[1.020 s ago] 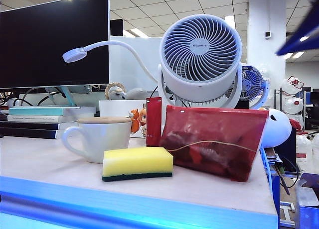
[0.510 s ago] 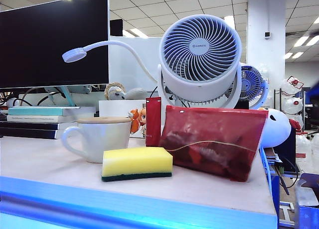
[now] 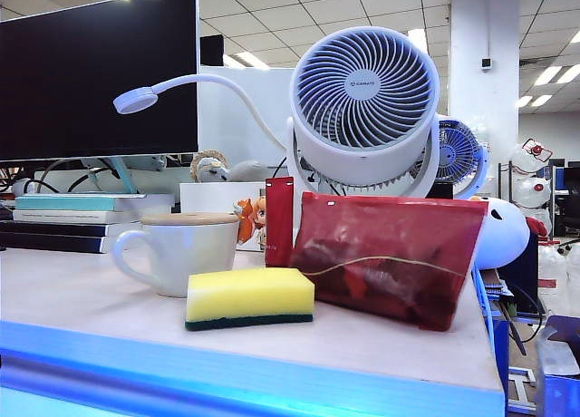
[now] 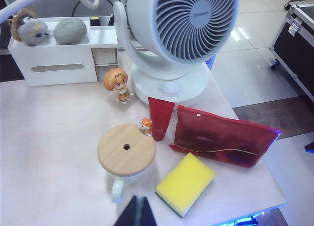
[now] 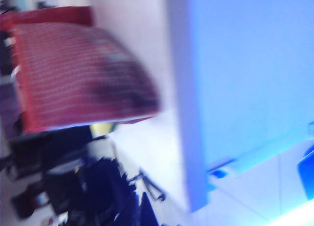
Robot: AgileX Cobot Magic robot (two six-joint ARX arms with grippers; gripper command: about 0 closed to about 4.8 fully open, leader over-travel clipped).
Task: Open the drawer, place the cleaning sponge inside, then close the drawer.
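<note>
The cleaning sponge (image 3: 250, 297) lies near the tabletop's (image 3: 82, 286) front edge above the shut drawer (image 3: 245, 381), while the left claw (image 4: 138, 210) and the right claw (image 5: 140, 209), both pinched shut, hold nothing.

White desk top (image 3: 82, 299) — bearing cleaning sponge (image 3: 249, 297), mug (image 3: 181, 249), red pouch (image 3: 390, 258), fan (image 3: 362, 109)

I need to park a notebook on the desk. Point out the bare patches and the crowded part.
Bare: the white desk top between the white organizer and the mug. Crowded: mug, sponge, red pouch, red tube and fan cluster together. The left gripper hovers near the mug.
</note>
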